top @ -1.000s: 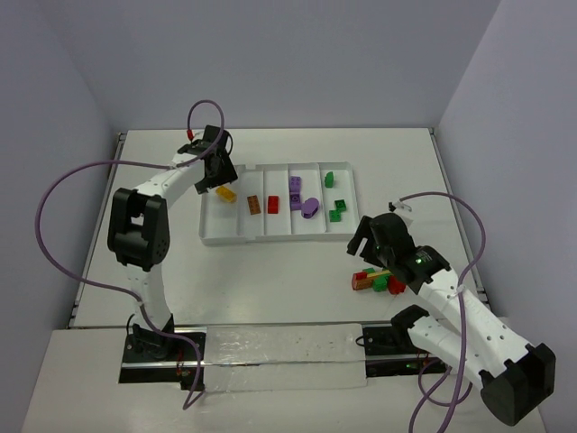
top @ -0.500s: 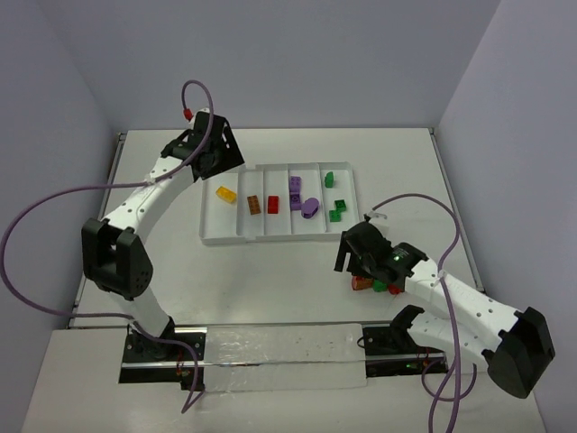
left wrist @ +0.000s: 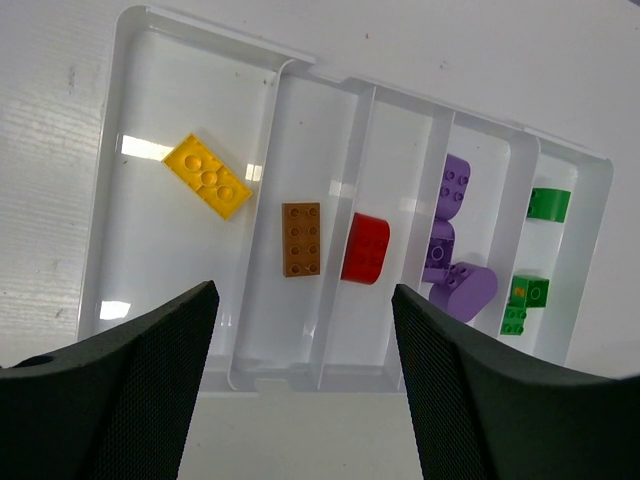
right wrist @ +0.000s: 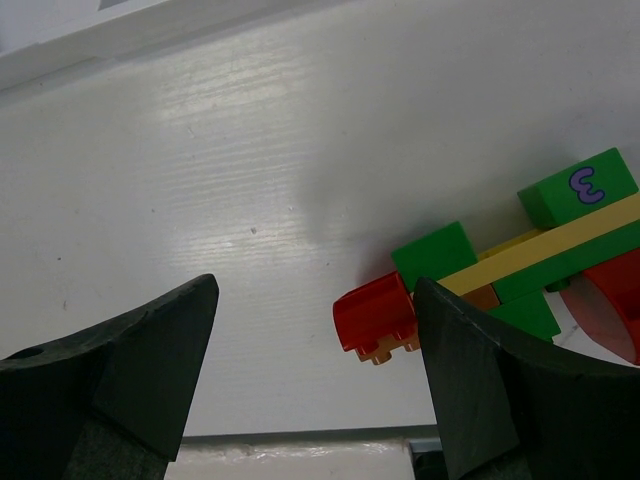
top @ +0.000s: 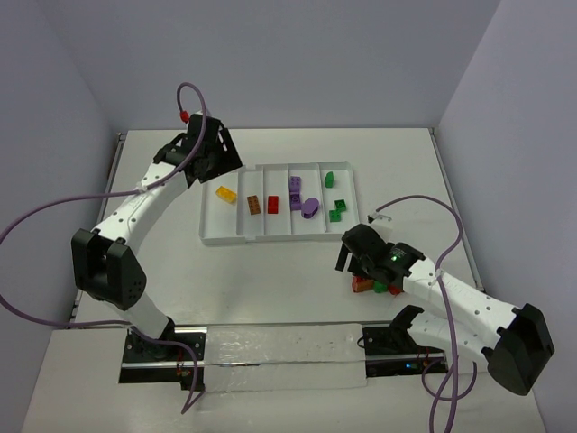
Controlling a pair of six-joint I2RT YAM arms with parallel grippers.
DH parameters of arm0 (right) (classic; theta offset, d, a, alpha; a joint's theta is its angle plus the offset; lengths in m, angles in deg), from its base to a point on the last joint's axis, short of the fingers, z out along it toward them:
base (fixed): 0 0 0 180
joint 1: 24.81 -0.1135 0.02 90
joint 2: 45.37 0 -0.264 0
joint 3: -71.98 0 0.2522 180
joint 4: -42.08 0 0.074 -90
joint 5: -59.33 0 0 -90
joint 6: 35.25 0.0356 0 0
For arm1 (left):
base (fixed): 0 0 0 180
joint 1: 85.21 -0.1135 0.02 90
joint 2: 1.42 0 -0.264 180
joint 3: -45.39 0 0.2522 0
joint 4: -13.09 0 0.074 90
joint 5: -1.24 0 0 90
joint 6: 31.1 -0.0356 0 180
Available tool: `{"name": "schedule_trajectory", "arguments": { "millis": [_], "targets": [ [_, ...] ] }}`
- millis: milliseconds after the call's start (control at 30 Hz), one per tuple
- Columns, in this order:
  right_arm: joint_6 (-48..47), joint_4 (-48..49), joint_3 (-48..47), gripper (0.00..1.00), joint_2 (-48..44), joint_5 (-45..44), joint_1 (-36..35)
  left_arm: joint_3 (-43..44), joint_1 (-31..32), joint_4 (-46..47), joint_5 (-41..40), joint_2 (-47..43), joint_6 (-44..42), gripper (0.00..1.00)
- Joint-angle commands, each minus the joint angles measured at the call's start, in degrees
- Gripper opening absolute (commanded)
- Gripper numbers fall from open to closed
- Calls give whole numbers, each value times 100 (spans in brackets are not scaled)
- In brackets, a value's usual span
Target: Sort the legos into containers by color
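The white tray has five compartments. From left to right they hold a yellow brick, a brown brick, a red brick, purple bricks and green bricks. My left gripper hovers open and empty over the tray's far-left corner. On the table to the right lies a stuck-together cluster of red, green, yellow and brown legos. My right gripper stands open low over the table. The cluster's red end brick lies just inside the right finger, not gripped.
The cluster includes a green brick marked with a purple 3 and a long yellow plate. A metal rail runs along the near table edge between the arm bases. Purple cables loop beside both arms.
My left gripper has lifted back from the yellow brick toward the tray's far-left corner. My right gripper has come down and left beside the cluster, opening a little wider.
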Motion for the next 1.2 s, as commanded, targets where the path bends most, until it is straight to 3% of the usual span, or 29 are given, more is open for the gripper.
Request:
{"name": "schedule_trajectory", "arguments": {
  "millis": [0,333,667,1033,1167],
  "targets": [
    [263,-172,76,87,-14,-231,-55,-55,11,40,104,-339,19,78],
    [208,0,148,85,88,64,-174,-141,11,48,129,-382,-7,78],
    [105,100,-29,73,415,130,-564,-222,11,31,147,-401,-16,78],
    [-46,-78,-236,71,353,62,-791,-407,11,132,253,-480,70,78],
    [256,-399,-290,78,46,-371,-797,-384,11,131,279,-494,58,78]
  ]
}}
